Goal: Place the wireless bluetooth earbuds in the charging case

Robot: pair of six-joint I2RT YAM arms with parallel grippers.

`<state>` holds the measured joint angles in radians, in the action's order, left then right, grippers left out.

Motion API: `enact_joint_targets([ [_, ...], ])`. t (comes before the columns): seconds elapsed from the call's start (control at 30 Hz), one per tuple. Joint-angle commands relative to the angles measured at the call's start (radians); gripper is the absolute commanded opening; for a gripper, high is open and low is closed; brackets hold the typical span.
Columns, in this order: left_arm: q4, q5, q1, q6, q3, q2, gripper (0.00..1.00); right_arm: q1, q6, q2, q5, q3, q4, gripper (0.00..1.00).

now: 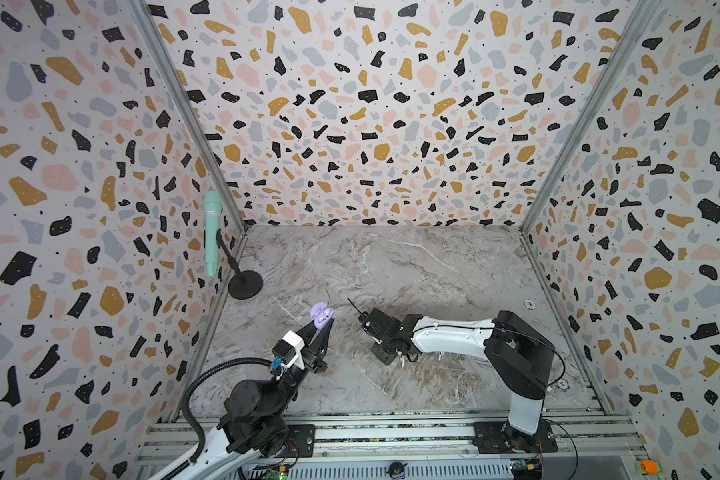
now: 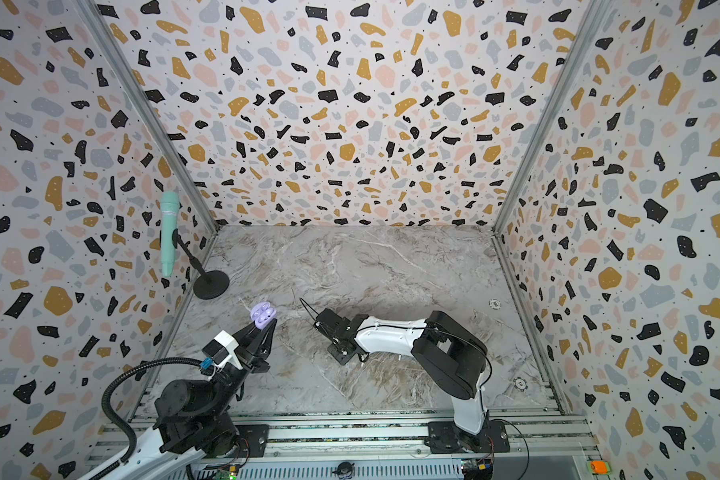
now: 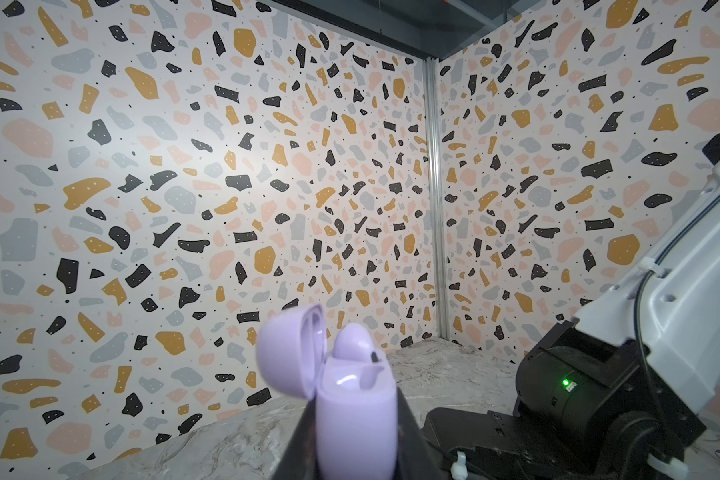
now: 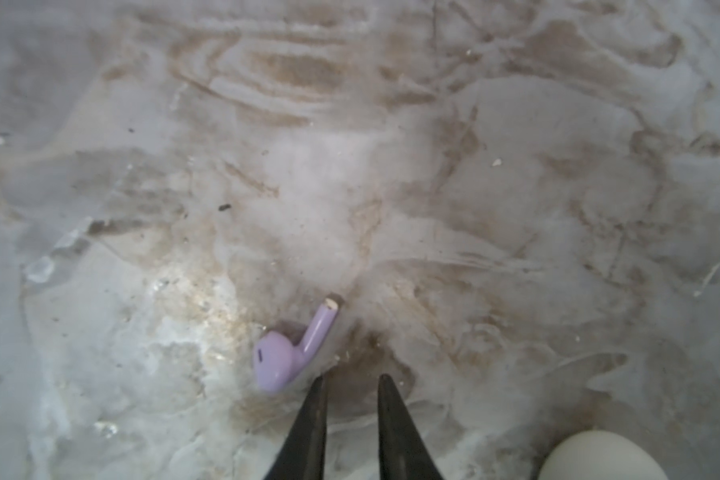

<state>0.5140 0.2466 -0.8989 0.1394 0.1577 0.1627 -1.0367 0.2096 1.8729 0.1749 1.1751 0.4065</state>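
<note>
My left gripper (image 1: 322, 329) is shut on the pale lavender charging case (image 1: 321, 314) and holds it above the table's left side. The case (image 3: 356, 415) has its lid open, and one lavender earbud (image 3: 352, 340) sits in it. A second lavender earbud (image 4: 283, 357) lies on the marble table just beside one fingertip of my right gripper (image 4: 352, 380). That gripper points down close over the table, slightly open, with nothing between its fingers. In both top views the right wrist (image 2: 337, 328) hides this earbud.
A mint microphone (image 1: 213, 232) on a black stand (image 1: 245, 284) is at the back left. Two small chips (image 1: 530, 304) (image 1: 562, 384) lie near the right wall. A white rounded thing (image 4: 599, 457) lies near my right gripper.
</note>
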Motion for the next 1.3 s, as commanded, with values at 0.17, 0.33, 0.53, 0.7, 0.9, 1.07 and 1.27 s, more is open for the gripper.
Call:
enact_joint_targets([
  [0.17,0.026,0.000,-0.006,0.010,-0.006,-0.011,0.00,-0.012,0.019,0.023,-0.013,0.040,0.031,0.24],
  [0.33,0.029,-0.001,-0.007,0.011,-0.006,-0.011,0.00,-0.029,0.030,0.032,-0.035,0.042,0.017,0.24],
  [0.53,0.026,0.000,-0.007,0.012,-0.006,-0.017,0.00,-0.057,0.060,0.043,-0.090,0.067,0.024,0.24],
  [0.7,0.027,0.002,-0.006,0.012,-0.006,-0.020,0.00,-0.063,0.107,0.048,-0.182,0.065,-0.036,0.24],
  [0.9,0.026,0.002,-0.007,0.012,-0.006,-0.023,0.00,-0.063,0.103,0.062,-0.183,0.092,-0.072,0.23],
  [1.07,0.027,0.003,-0.007,0.014,-0.006,-0.028,0.00,-0.061,0.092,0.058,-0.172,0.103,-0.108,0.23],
  [1.27,0.023,0.006,-0.007,0.016,-0.005,-0.036,0.00,-0.025,0.119,0.081,-0.162,0.142,-0.124,0.22],
])
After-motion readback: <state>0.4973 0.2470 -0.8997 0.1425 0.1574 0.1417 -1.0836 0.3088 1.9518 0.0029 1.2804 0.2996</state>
